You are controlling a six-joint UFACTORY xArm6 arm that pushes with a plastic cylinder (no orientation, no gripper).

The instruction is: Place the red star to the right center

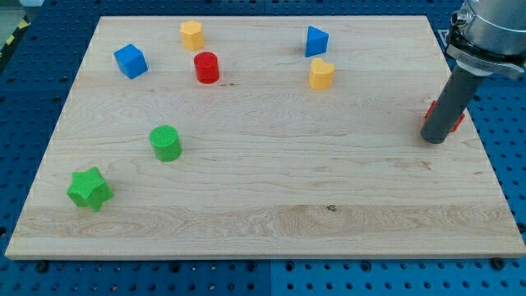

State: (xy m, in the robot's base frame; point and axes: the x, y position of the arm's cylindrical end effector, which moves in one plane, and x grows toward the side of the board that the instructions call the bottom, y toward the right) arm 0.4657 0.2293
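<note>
The red star (457, 120) lies near the board's right edge, about mid-height, and is mostly hidden behind my rod; only red slivers show on either side. My tip (435, 138) rests on the board right at the star's lower left side, touching or nearly touching it.
A wooden board (263, 222) on a blue pegboard. A red cylinder (206, 67), yellow block (192, 35), blue cube (131, 61), blue block (316, 40) and yellow heart-like block (321, 74) sit near the top. A green cylinder (166, 143) and green star (89, 189) lie at lower left.
</note>
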